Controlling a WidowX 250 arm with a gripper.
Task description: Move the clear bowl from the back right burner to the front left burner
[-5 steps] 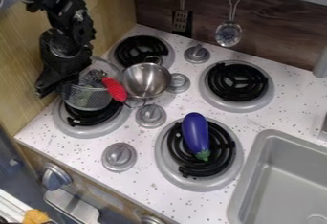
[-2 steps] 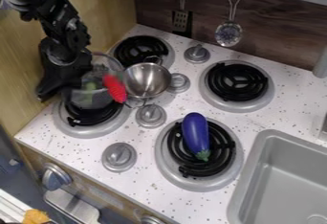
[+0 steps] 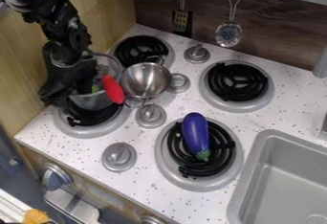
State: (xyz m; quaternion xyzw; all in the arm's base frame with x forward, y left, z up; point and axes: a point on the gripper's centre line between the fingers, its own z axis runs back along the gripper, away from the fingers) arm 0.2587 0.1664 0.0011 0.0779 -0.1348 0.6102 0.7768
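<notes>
The black gripper (image 3: 64,92) is at the wire basket (image 3: 94,102); I can't tell if it is wide or narrow. Near it, the basket has a red thing (image 3: 113,90). The shiny pot (image 3: 146,80) is a bit farther from it, the purple eggplant (image 3: 195,133) farther still.

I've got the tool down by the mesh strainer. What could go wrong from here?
The tool overlaps the strainer in view, so a sideways move might catch its mesh and drag it off the burner.
The metal bowl sits close beside the strainer; a shove that way could knock it.
The red item lies at the strainer's bowl-side edge and might drop out if the strainer tips.
</notes>
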